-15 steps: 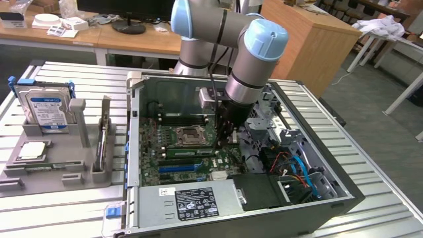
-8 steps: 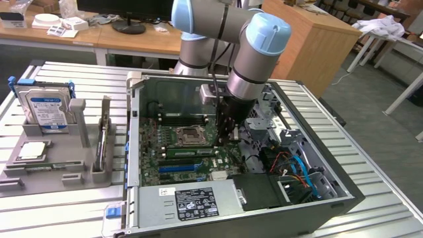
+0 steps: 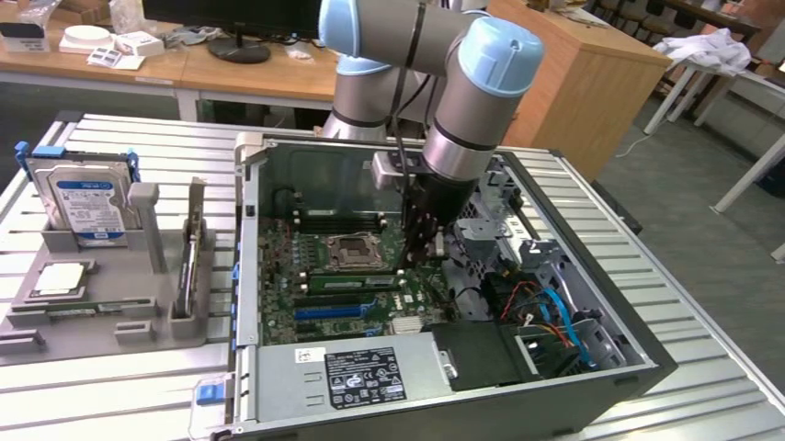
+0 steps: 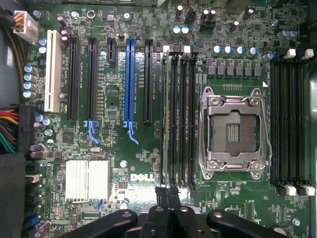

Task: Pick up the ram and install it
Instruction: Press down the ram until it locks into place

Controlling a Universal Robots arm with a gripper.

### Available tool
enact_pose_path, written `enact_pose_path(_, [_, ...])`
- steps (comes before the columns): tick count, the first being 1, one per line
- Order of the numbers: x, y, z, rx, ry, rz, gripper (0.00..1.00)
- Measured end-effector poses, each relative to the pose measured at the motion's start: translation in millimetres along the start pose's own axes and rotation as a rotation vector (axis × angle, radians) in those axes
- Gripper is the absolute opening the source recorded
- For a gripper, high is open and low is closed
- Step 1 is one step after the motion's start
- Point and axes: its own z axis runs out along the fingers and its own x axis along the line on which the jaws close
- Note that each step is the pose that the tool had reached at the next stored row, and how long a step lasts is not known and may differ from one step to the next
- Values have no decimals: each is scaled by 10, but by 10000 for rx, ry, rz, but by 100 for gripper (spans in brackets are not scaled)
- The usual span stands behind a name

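Note:
The ram (image 3: 351,282) is a green stick sitting on edge in a memory slot of the motherboard (image 3: 322,317), in the bank beside the empty CPU socket (image 3: 352,249). In the wrist view the ram (image 4: 164,119) shows as a thin pale line in the slot farthest from the socket (image 4: 233,131). My gripper (image 3: 415,262) hangs inside the open computer case, just above one end of that stick. Its fingertips (image 4: 168,191) are pressed together with nothing between them. Whether they touch the ram I cannot tell.
A grey stand at the exterior view's left holds a blue-labelled hard drive (image 3: 84,204) and a thin board on edge (image 3: 193,253). Inside the case are the power supply (image 3: 356,372), coloured cables (image 3: 554,312) and the drive cage (image 3: 491,243). Blue and black expansion slots (image 4: 130,74) lie beside the memory bank.

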Motion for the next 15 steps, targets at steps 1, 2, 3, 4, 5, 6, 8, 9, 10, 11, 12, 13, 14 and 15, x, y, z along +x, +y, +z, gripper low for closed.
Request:
enact_pose_path(1, [0, 0, 0, 0, -1, 0, 11])
enact_pose_path(2, [0, 0, 0, 0, -1, 0, 11])
enact_pose_path(3, [0, 0, 0, 0, -1, 0, 11])
enact_pose_path(4, [0, 0, 0, 0, 0, 0, 11])
enact_pose_path(5, [0, 1, 0, 0, 1, -1, 11])
enact_pose_path(6, [0, 8, 0, 0, 1, 0, 11])
enact_pose_path(8, [1, 44, 1, -1, 2, 0, 11])
enact_pose_path(9, [0, 68, 3, 0, 1, -1, 11])
enact_pose_path(10, [0, 94, 4, 1, 1, 0, 11])
enact_pose_path(11, [0, 121, 5, 3, 2, -1, 11])
enact_pose_path(12, [0, 148, 6, 4, 2, 1, 11])
enact_pose_path(13, [-1, 174, 7, 5, 2, 0, 11])
enact_pose_path(14, [-1, 200, 9, 5, 1, -1, 11])
enact_pose_path(15, [-2, 229, 10, 7, 2, -1, 11])
